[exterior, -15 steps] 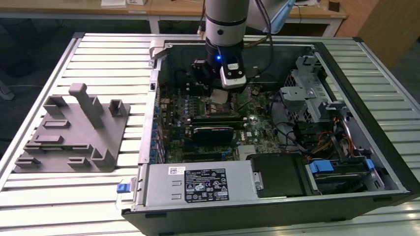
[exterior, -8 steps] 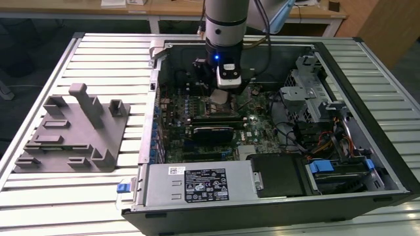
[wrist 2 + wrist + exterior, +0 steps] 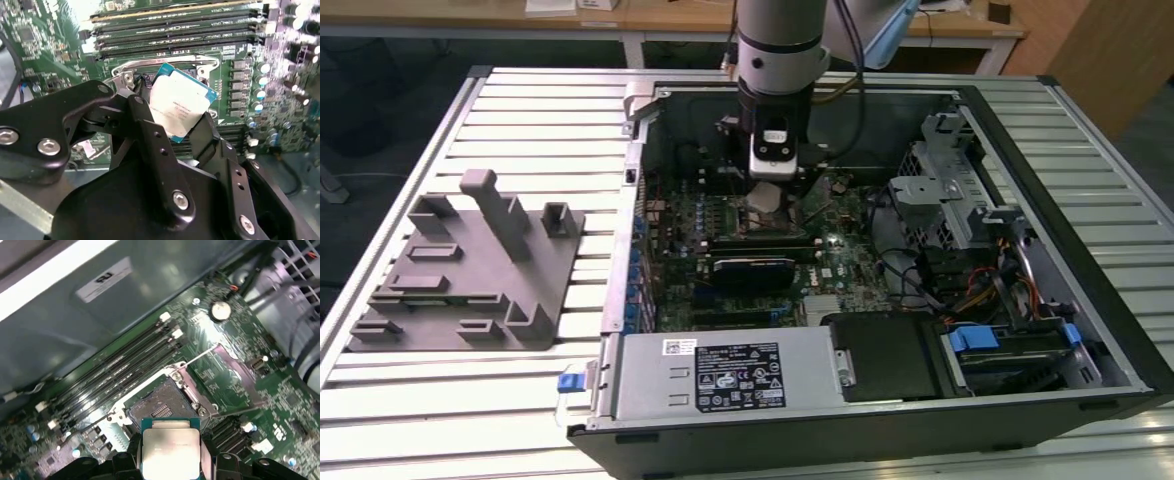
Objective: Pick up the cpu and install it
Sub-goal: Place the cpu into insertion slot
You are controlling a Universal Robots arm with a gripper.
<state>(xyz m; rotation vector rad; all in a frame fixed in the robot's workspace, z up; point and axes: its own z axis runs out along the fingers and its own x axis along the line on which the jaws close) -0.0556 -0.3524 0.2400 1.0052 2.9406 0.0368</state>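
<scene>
The cpu (image 3: 763, 197) shows in the upper centre of the exterior view as a pale square under the pincer (image 3: 771, 175). The pincer reaches down into the open computer case (image 3: 1067, 300) on the slatted desk (image 3: 520, 100). A grey fixture (image 3: 460, 270) stands on the desk at the exterior view's left, well apart. How high the chip is above the board cannot be told here.

In the second wrist view, the black fingers (image 3: 150, 130) are closed on opposite edges of the cpu (image 3: 181, 105). It hangs over the socket (image 3: 165, 64), near the memory slots (image 3: 175, 30).

In the first wrist view, the cpu (image 3: 171, 450) is clamped in the pincer (image 3: 171, 456) just beside the socket (image 3: 161, 407). The socket's contact field lies bare, and the chip's edges run askew to the frame.

The pickup looks done and the installing is in hand, with the chip not yet seated. Seating it calls for the chip to be squared with the socket, centred over it and held level.
</scene>
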